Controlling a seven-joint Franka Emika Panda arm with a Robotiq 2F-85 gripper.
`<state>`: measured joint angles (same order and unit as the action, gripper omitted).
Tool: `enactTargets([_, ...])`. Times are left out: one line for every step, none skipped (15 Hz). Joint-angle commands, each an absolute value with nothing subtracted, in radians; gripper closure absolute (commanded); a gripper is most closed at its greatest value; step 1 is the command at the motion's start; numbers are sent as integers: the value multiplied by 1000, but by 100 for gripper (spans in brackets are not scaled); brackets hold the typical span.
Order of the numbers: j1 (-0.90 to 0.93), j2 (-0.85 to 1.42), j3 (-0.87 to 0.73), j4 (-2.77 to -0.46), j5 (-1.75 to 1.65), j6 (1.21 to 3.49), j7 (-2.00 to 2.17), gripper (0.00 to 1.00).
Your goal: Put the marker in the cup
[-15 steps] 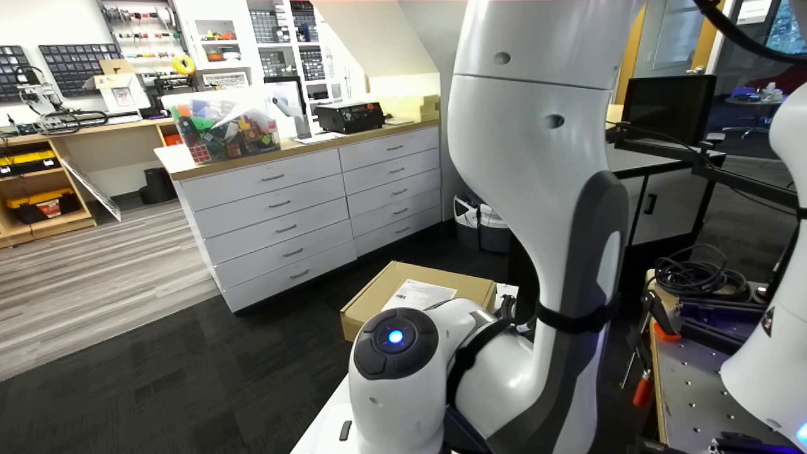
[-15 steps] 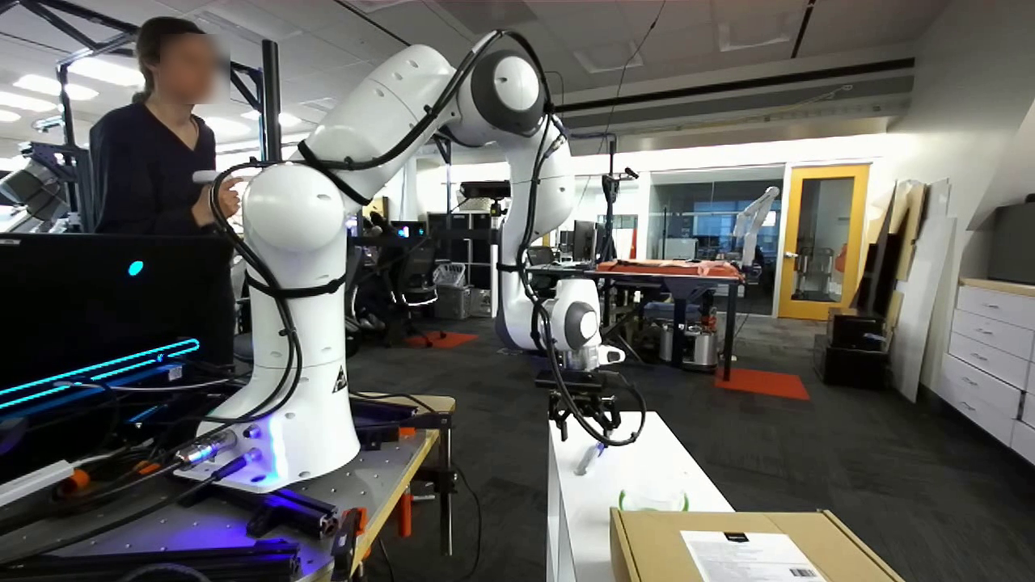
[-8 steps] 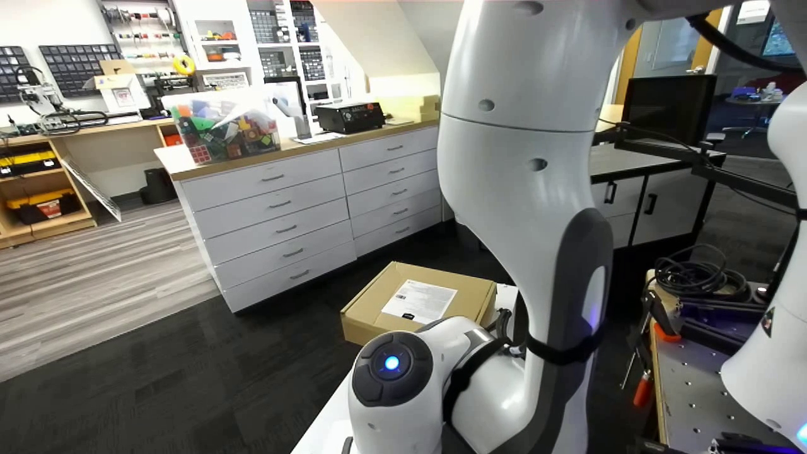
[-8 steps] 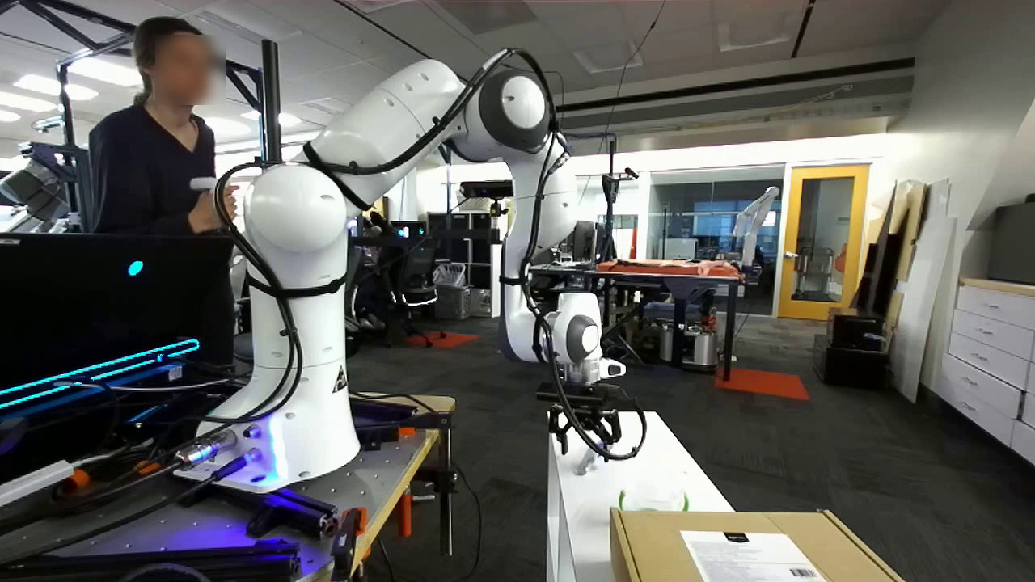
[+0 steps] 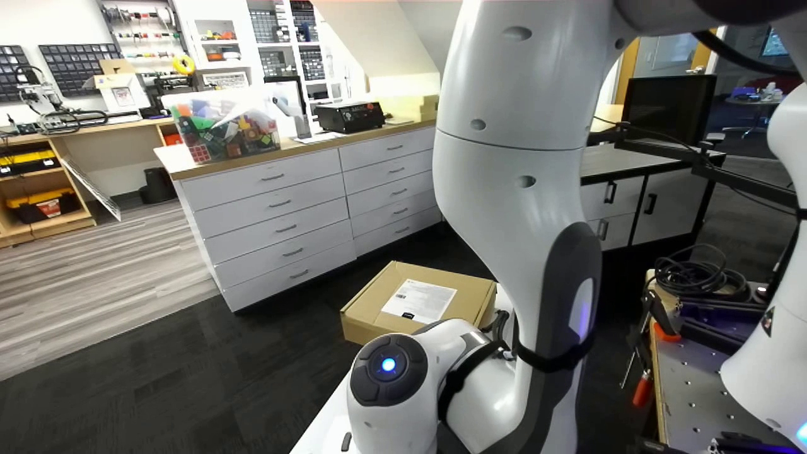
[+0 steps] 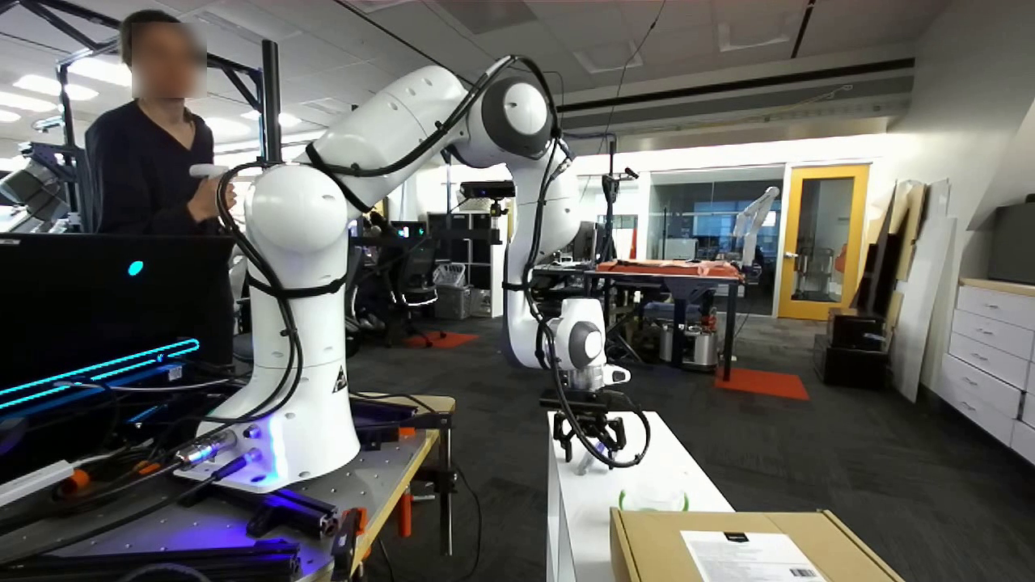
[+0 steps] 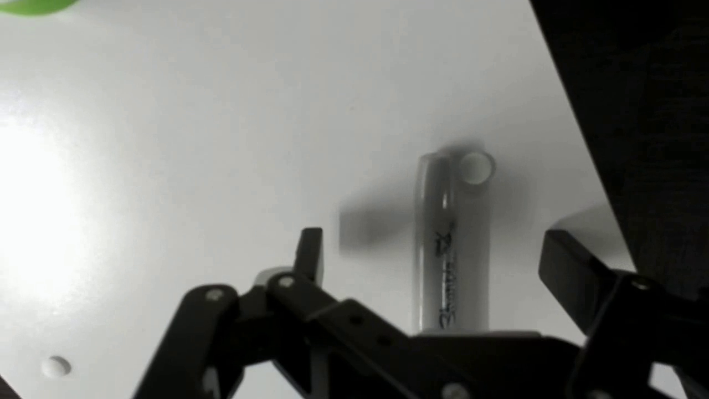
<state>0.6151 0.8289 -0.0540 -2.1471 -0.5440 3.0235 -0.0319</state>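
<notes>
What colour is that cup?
The cup looks see-through with green edges, best seen in an exterior view.

1. In the wrist view, the marker [image 7: 435,238] lies on the table [image 7: 221,138], between the two sides of the pincer [image 7: 432,249], apart from both.
2. The cup [image 7: 36,8] is at that view's upper left, well apart from the marker.
3. In an exterior view, the box [image 6: 756,522] stands before the cup, at the table's near end; the marker lies behind the cup, to its left.
4. Whether box and cup touch is hard to tell from there.
</notes>
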Motion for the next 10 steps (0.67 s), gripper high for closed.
enactTargets([639,812,-74,-2146,-501,3034,-37,0])
enactTargets([639,814,-74,-2143,-493,3036,-37,0])
enactTargets([634,816,-71,-2145,-485,3037,-38,0])
enactTargets([634,819,-70,-2146,-478,3038,-36,25])
enactTargets([637,820,-72,-2148,-471,3036,-32,26])
enactTargets([634,821,-69,-2149,-464,3037,-34,33])
enactTargets([628,820,-62,-2151,-455,3037,-35,40])
enactTargets([627,821,-61,-2153,-448,3040,-34,47])
enactTargets([623,821,-57,-2154,-442,3044,-35,52])
enactTargets([622,822,-55,-2155,-436,3044,-35,58])
